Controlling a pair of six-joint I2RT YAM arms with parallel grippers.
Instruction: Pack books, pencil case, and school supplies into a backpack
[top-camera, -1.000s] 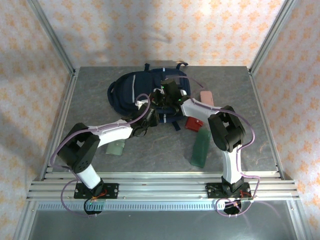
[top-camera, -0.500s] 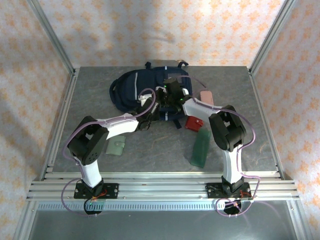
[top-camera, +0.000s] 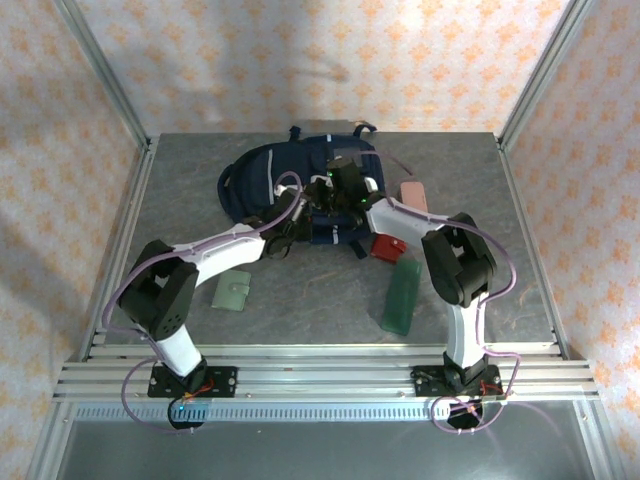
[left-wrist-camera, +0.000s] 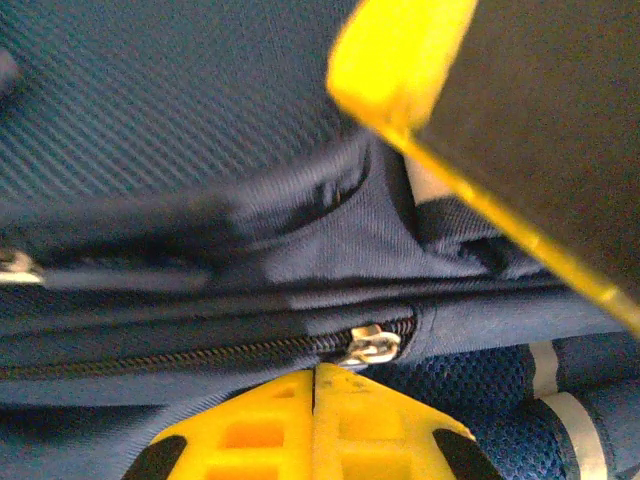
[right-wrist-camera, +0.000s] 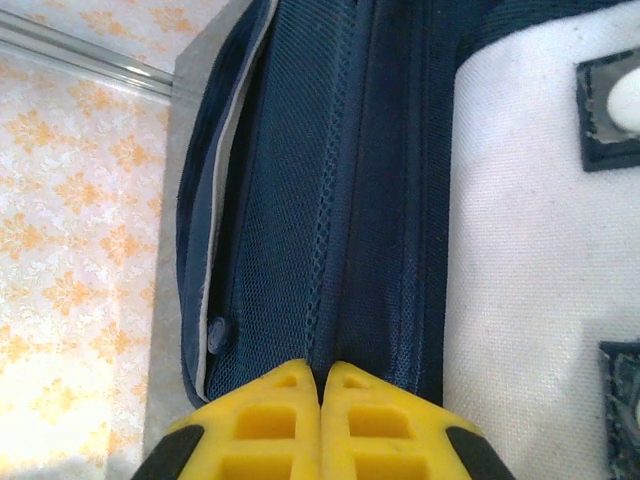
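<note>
The navy backpack (top-camera: 290, 170) lies at the back middle of the table. My left gripper (top-camera: 296, 222) (left-wrist-camera: 315, 372) is shut at its near edge, tips against the metal zipper pull (left-wrist-camera: 370, 345); I cannot tell if the pull is pinched. My right gripper (top-camera: 318, 203) (right-wrist-camera: 320, 368) pinches a fold of backpack (right-wrist-camera: 380, 200) fabric beside the white patch (right-wrist-camera: 540, 250). The pink pencil case (top-camera: 413, 195), red square (top-camera: 387, 246), dark green rectangle (top-camera: 402, 295) and pale green wallet (top-camera: 232, 292) lie on the table. The books are out of view.
One finger of the right gripper (left-wrist-camera: 520, 130) hangs close over the zipper in the left wrist view. Metal frame posts and patterned walls enclose the grey table (top-camera: 200, 200). Both forearms meet over the backpack's near edge.
The left gripper has closed at the backpack's near edge, and its forearm has shifted a little to the left. The right arm has barely moved.
</note>
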